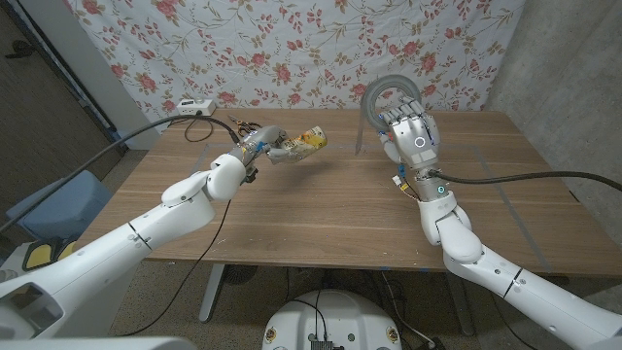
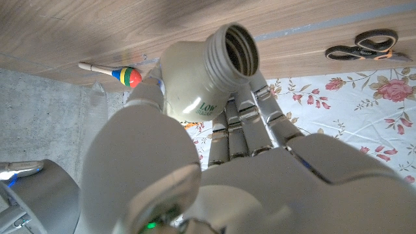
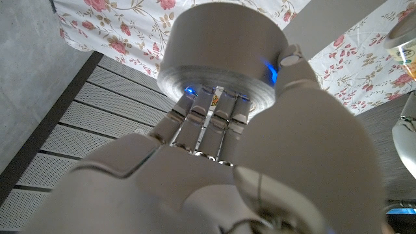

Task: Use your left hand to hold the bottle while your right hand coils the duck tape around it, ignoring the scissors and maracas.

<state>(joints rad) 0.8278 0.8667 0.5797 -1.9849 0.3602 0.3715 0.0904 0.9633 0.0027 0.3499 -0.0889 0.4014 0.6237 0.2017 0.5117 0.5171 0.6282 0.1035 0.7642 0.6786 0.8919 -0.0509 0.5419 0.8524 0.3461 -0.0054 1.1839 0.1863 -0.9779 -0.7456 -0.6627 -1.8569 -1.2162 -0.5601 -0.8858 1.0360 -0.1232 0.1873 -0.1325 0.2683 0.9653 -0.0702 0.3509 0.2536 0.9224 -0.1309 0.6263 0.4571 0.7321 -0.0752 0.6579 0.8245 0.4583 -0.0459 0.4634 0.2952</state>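
The bottle [image 1: 303, 143] lies sideways in the air above the desk [image 1: 330, 209], gripped by the left hand [image 1: 264, 144] with its open neck pointing back toward the wrist. Well apart from the bottle, the right hand [image 1: 413, 134] holds the duck tape [image 1: 383, 97] roll raised off the desk. The risk, as I judge it — the roll meets the bottle off-centre and knocks it loose.
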